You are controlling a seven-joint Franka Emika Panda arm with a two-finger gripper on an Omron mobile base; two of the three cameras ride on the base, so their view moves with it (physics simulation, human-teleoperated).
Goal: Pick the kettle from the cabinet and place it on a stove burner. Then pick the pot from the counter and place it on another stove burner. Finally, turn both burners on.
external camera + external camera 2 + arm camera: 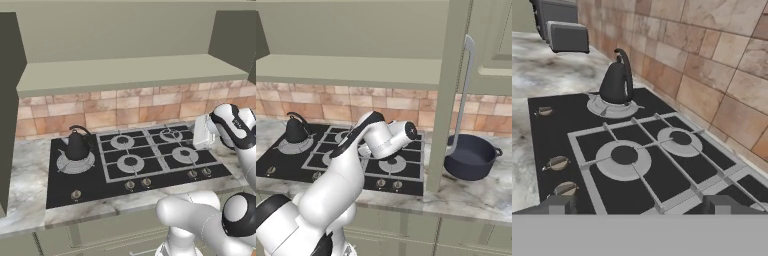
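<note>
The dark kettle (pixel 77 145) (pixel 295 129) (pixel 617 80) stands upright on the large silvery stove burner (pixel 75 163) (pixel 292 146) (pixel 613 107) at the stove's left end. My gripper (pixel 196 136) (pixel 642 205) hovers over the right side of the stove, pointing across it at the kettle and well away from it. It is open, its fingertips (pixel 562 204) wide apart with nothing between them. The navy pot (pixel 471 156) sits on the marbled counter (pixel 476 192) right of the stove. The cabinet door (pixel 448 95) stands open edge-on, and a ladle's long handle (pixel 466 90) rises out of the pot.
Smaller burners with square grates (pixel 131 162) (pixel 624 156) fill the stove's middle and right. Several knobs (pixel 130 185) (pixel 558 163) line its front edge. A grey appliance (pixel 567 35) sits on the counter beyond the kettle. A brick backsplash (pixel 115 110) rises behind the stove.
</note>
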